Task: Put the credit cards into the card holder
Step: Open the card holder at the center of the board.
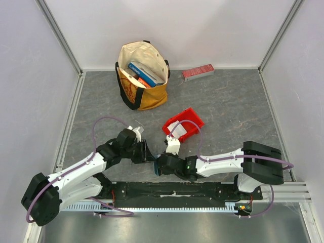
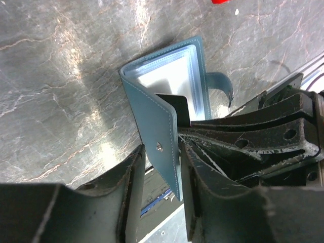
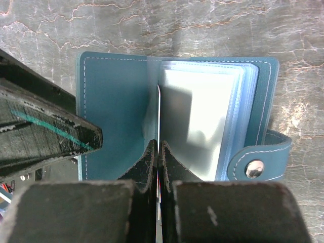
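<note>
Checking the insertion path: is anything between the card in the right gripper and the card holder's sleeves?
Nothing visible. The card, pinched in the right gripper, stands edge-on at the open card holder, whose cover the left gripper is closing on.

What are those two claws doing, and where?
Left gripper is closing on the edge of the card holder's open cover; right gripper pinches a credit card by its near end.
</note>
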Action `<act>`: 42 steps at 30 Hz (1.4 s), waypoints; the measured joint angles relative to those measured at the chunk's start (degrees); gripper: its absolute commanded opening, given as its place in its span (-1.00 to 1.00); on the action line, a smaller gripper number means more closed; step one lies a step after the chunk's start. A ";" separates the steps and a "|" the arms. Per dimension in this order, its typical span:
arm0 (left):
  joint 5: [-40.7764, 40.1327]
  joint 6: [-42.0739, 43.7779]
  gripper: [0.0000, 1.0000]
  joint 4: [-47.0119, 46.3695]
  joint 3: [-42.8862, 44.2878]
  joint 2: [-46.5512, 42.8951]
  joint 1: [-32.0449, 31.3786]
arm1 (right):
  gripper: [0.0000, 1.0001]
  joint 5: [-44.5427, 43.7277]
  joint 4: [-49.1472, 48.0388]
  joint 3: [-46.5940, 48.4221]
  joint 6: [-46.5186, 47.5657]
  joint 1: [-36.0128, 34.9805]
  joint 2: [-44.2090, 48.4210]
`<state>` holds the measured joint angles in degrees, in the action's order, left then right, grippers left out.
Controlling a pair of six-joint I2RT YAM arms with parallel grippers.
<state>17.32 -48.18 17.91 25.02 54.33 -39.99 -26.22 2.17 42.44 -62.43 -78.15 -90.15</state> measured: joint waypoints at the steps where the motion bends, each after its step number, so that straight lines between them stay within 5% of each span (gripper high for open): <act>1: 0.26 0.26 -0.27 0.15 0.00 0.00 0.00 | -1.00 -0.02 0.00 0.00 -0.09 0.00 -0.04; 13: 2.38 2.62 -0.45 3.87 0.00 -0.63 -0.11 | -1.00 -0.22 0.00 0.15 -0.79 0.00 -0.35; 20: 2.38 2.95 -0.97 4.70 0.00 -0.90 -0.35 | -1.00 -0.22 0.00 0.15 -1.03 0.00 -0.37; 27: 2.01 3.04 -0.96 4.74 0.00 -1.33 -0.39 | -1.00 -0.26 0.81 0.09 0.02 0.00 1.09; 36: 0.52 3.02 -0.97 4.74 0.00 -2.10 -0.39 | -1.00 -2.60 4.02 -4.74 2.21 3.48 19.26; 42: 0.55 3.04 -0.96 4.63 0.00 -1.70 -0.39 | -1.00 -2.21 6.51 -8.15 2.99 5.22 19.63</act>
<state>17.87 -45.15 22.55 25.02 52.62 -40.38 -28.42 8.69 34.28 -59.44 -72.93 -70.52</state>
